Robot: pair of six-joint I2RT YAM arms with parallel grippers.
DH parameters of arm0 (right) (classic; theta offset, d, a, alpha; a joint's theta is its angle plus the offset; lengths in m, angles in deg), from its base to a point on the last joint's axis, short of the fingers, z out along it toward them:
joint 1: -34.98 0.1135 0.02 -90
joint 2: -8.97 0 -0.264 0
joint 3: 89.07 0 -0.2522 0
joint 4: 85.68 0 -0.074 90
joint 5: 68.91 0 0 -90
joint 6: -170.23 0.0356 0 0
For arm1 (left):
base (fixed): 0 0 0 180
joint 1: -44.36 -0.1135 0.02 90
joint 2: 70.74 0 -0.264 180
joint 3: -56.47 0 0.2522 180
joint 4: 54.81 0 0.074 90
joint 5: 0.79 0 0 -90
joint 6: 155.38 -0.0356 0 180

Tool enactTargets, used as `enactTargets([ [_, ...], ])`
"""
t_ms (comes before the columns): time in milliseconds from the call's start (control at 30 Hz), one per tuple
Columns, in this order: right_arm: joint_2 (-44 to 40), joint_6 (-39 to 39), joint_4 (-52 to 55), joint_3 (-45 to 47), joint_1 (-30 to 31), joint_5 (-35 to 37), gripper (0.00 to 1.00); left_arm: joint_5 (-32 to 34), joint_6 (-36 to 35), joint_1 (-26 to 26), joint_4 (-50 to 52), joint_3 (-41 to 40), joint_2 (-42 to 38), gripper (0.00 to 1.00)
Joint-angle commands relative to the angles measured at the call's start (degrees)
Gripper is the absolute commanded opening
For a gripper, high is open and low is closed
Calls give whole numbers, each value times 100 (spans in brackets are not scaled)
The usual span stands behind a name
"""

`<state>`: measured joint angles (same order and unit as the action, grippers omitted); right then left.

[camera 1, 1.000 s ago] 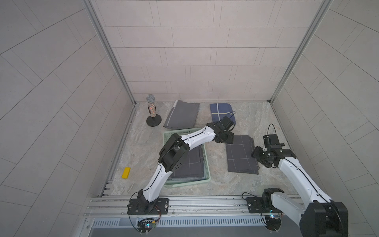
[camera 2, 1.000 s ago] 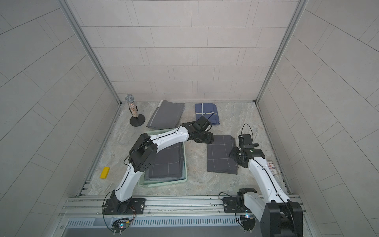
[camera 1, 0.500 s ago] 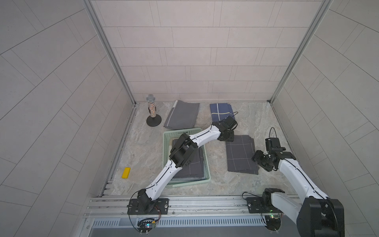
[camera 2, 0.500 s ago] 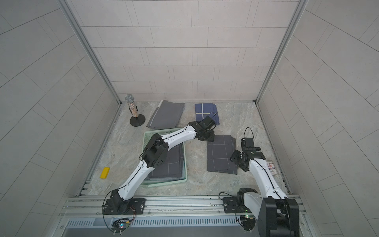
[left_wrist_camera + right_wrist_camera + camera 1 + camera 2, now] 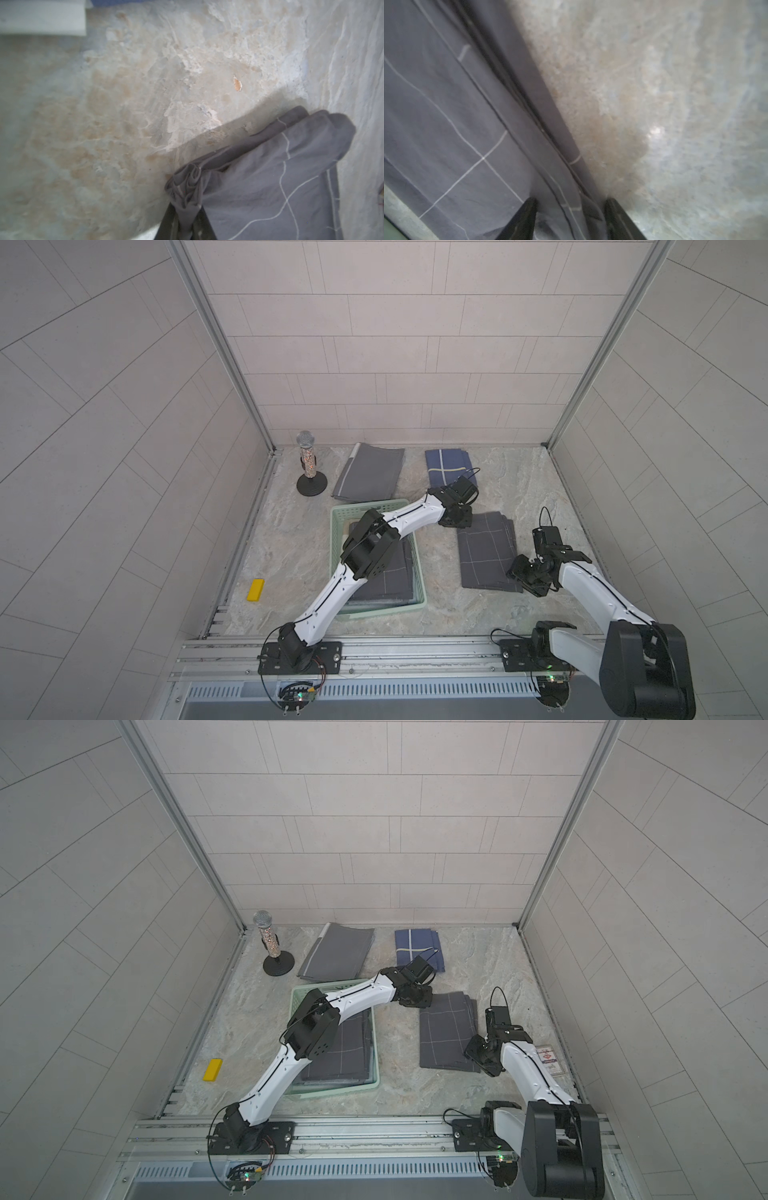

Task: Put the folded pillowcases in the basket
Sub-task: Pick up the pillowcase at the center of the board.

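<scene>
Pinches far corner of folded pillowcase (image 5: 486, 556), flat on table (image 5: 440, 601) near basket (image 5: 390, 611), in closed left hand (image 5: 185, 209); straddles near corner with right hand (image 5: 569, 207) parted, not gripping, likely to lift both ends level and keep folds intact.

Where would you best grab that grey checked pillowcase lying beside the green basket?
At two diagonal corners, from outside its edges: the pillowcase lies flat and limp, so only edges offer purchase. The left tool pinches the far corner; the right tool straddles the near one.
</scene>
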<state>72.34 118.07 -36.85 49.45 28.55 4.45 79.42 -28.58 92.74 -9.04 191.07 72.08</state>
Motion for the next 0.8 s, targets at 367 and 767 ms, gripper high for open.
enactTargets([
  [367, -273, -135, 11, -62, 111, -187, 0, -471, 65, 4, -319, -829, -698, 0],
  [767, -1470, 730, 996, -1680, 2302, 850, 0, -123, -443, 157, -122, -1581, -2676, 0],
])
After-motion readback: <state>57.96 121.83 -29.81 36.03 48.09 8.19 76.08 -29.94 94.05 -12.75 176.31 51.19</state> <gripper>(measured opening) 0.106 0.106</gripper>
